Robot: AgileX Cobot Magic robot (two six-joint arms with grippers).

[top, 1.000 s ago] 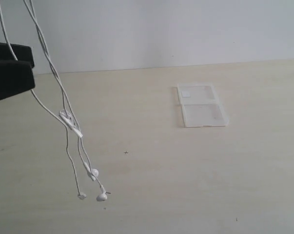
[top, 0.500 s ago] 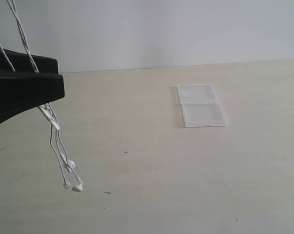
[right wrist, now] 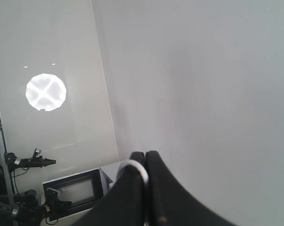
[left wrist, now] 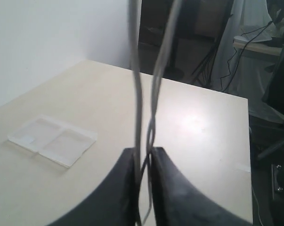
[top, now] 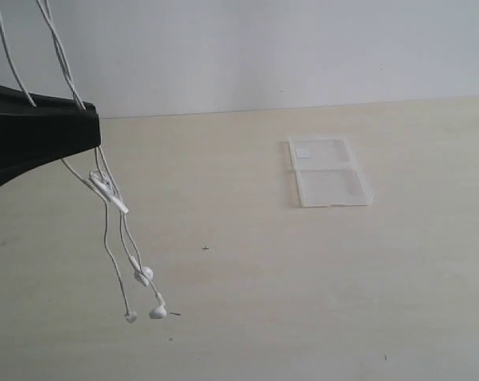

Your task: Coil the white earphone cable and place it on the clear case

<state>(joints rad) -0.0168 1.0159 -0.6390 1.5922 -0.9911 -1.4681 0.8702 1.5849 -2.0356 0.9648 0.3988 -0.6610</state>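
The white earphone cable hangs from above the exterior view's top left, its earbuds and plug dangling just over the table. My left gripper is a black shape at the left edge, and the strands run down past its tip. In the left wrist view its jaws are closing on the cable, with two strands running through the narrow slit. My right gripper, out of the exterior view, points up at a wall and is shut on a white cable loop. The clear case lies open flat, far right of the cable.
The pale wooden table runs back to a white wall. In the left wrist view the case lies on the table, whose far edge drops off toward chairs and equipment.
The left gripper pushed in from the left edge over the last second. The dangling earbuds swung left, then back right and lower. The case has not moved.
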